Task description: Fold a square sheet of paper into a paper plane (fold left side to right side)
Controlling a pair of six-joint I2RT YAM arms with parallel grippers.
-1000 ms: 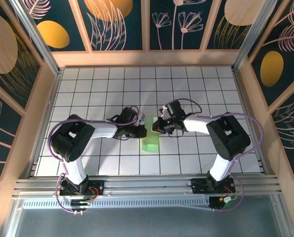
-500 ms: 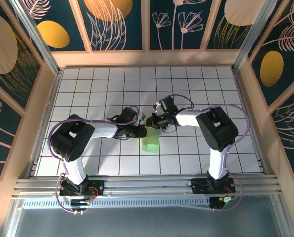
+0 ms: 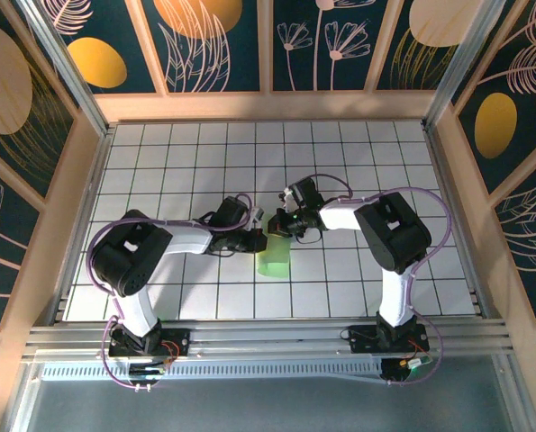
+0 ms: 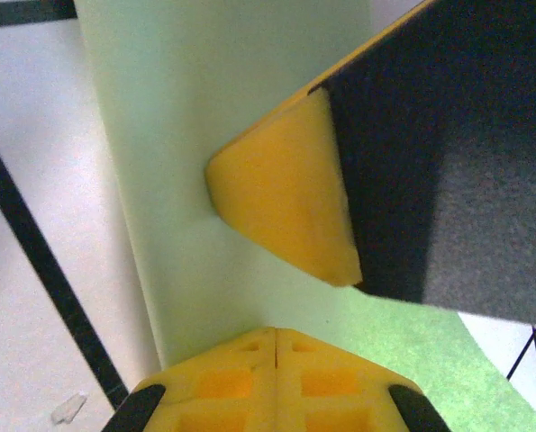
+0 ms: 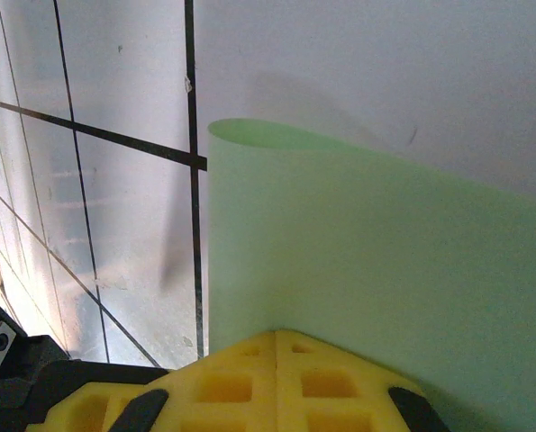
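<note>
From above: the square sheet of paper (image 3: 274, 259) sits just below the middle of the frame on the white tiled table (image 3: 159, 162). It reads as a narrow pale green strip, one side lifted and curled over rather than flat. Both arms reach in to it. The left gripper (image 3: 257, 238) is at the strip's left edge, about midway along, and the right gripper (image 3: 280, 227) is just beside it on the upper right.

Left wrist view: green paper runs from the top of the frame down to the gripper's own yellow pads (image 4: 240, 382) at the bottom edge. They're pressed together with a fine seam between them. I can't tell whether paper is nipped in that seam. A second yellow fingertip (image 4: 281, 216) with a black body behind it comes in from the right, touching the sheet.

Right wrist view: the sheet stands up as a smooth curl across the right half, with black grid lines on the left. This gripper's pads (image 5: 231, 387) are closed too, seam tight, up against the foot of the curl.

My read: this paper is feather-light, floppy and springy, and it will slide on the slick tiles and crumple if squeezed. The free edge near a corner is the best place to hold it, with the other side pinned down.
</note>
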